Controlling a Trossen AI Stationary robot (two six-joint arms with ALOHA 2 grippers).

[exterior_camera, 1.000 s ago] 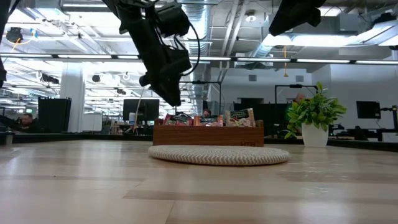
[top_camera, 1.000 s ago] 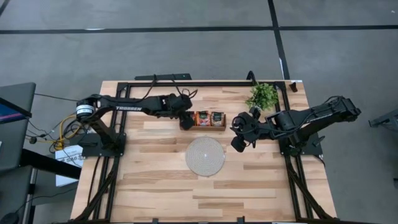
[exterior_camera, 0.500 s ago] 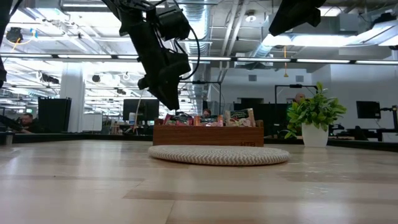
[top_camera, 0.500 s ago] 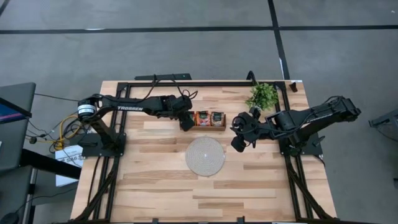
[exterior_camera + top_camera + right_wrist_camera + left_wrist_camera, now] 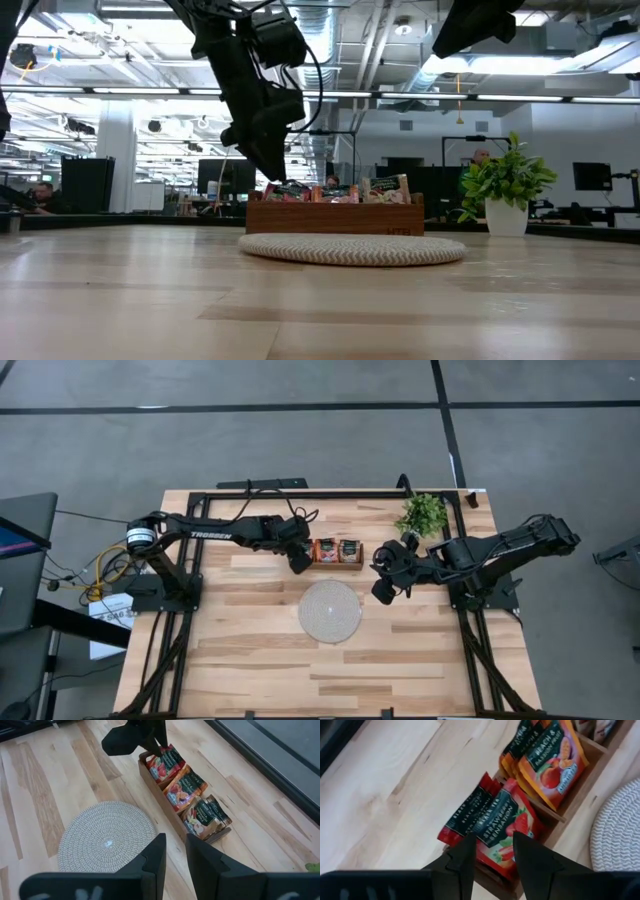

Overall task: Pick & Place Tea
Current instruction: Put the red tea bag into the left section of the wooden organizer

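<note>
The tea sachets stand on edge in a brown wooden tray [image 5: 337,551] with three compartments at the table's far middle. Red sachets [image 5: 502,827] fill its left compartment, orange ones [image 5: 550,760] the middle, and paler ones [image 5: 205,815] the right. My left gripper [image 5: 492,845] points down over the left compartment, open, with one fingertip on either side of the front red sachets' upper edge. My right gripper [image 5: 175,852] hovers open and empty, high above the table to the right of the tray and the round mat [image 5: 330,610]. My left gripper has its fingertips [image 5: 470,842] at the top edge of the front red sachets [image 5: 492,820], coming from above at a slant from the table's left. Whether they touch the sachets cannot be told. The sachets stand in the tray.
The woven round mat [image 5: 105,837] lies on the table just in front of the tray. A small potted plant [image 5: 422,513] stands at the far right, behind my right arm. Bare wooden table lies to the near side of the mat.
</note>
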